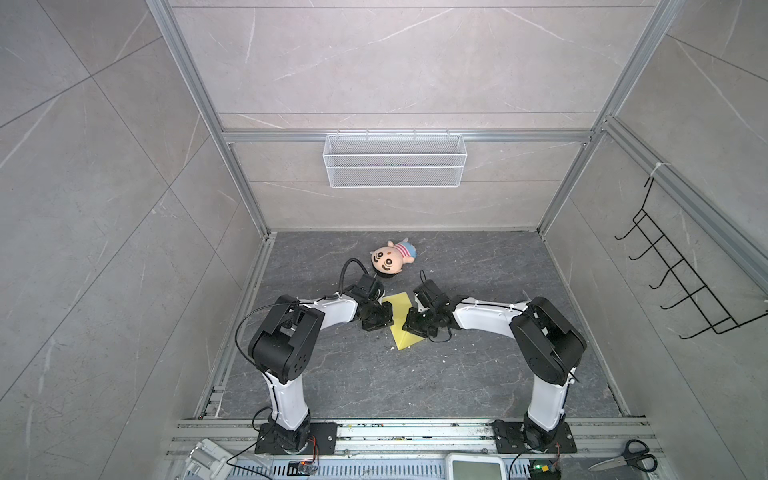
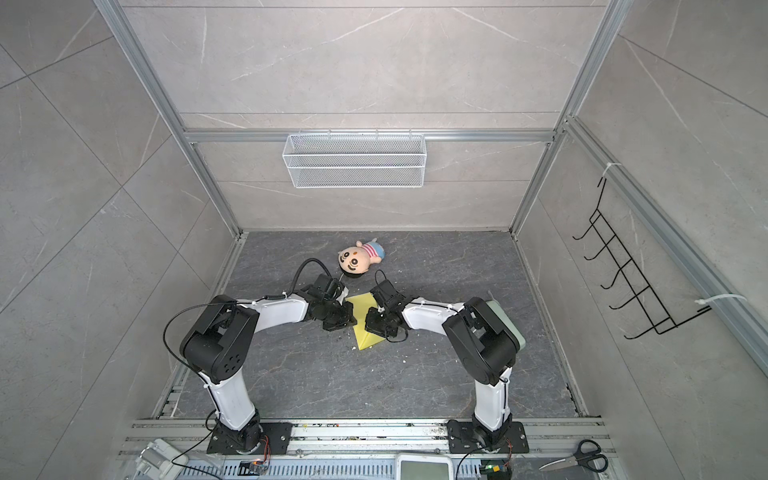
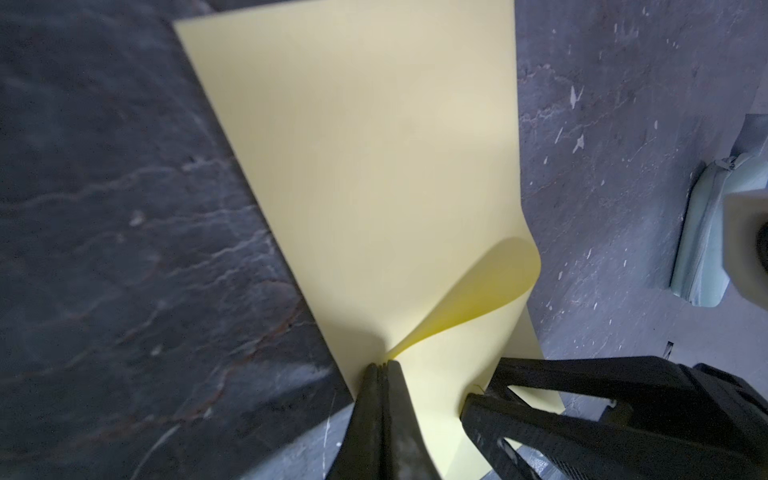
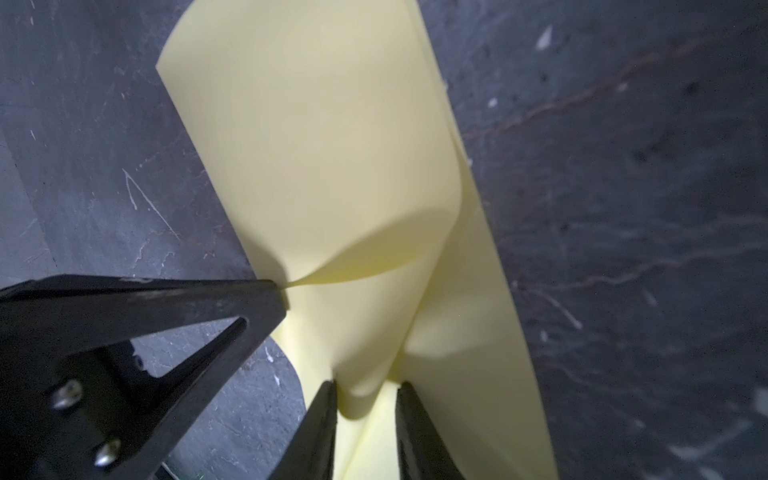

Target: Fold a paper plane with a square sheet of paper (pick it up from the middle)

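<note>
The square sheet of paper [image 1: 405, 336] [image 2: 365, 338] is pale yellow and lies on the dark table between my two grippers. It is curled over on itself. My left gripper [image 3: 382, 365] [image 1: 386, 320] is shut on one edge of the sheet [image 3: 353, 166], where the curl starts. My right gripper [image 4: 368, 384] [image 1: 411, 324] is at the opposite side. Its fingers stand apart, with a loose rolled fold of the sheet [image 4: 332, 145] between them. In the right wrist view the left gripper [image 4: 278, 291] pinches the paper's edge. No paper plane is in view.
A plush doll [image 1: 390, 259] [image 2: 357, 259] lies just behind the grippers. A pale green pad [image 3: 702, 232] [image 2: 509, 324] lies by the right arm. A wire basket [image 1: 395, 160] hangs on the back wall, a hook rack [image 1: 673, 270] on the right wall. Scissors [image 1: 627, 457] lie at the front right.
</note>
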